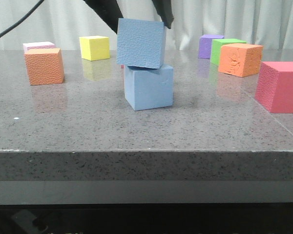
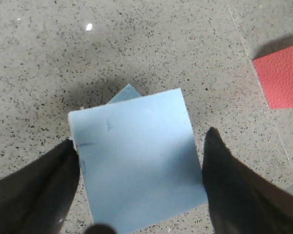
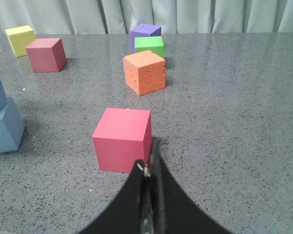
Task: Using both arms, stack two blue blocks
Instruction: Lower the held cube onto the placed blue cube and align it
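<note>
Pale curtains are hanging behind a grey speckled table [image 1: 78, 122] that is filling every view. Near its middle the two blue blocks are sitting stacked: the pebbled top block [image 1: 140, 43] is resting on the smoother bottom block [image 1: 149, 87], twisted a little and overhanging it to the left. The left gripper [image 2: 139, 170] is straddling the top block with its jaws wide; its wrist view is showing one finger [image 2: 36, 190] touching the block's edge and the other touching the opposite edge, while only a corner of the bottom block [image 2: 122, 95] is peeking out beneath. In the front view just dark finger tips are showing above the stack.

The right gripper [image 3: 149, 170] is hanging low over the table well to the right of the stack, jaws pressed together on nothing, just beside a pink cube [image 3: 122, 139]. Its wrist view is catching the stack [image 3: 2, 122] at one edge, plus a maroon cube [image 3: 46, 54] that the front view is mostly hiding.

Other cubes are standing around: orange [image 1: 44, 66], yellow [image 1: 94, 47], purple [image 1: 210, 45], green [image 1: 224, 48] and a second orange [image 1: 240, 59].
</note>
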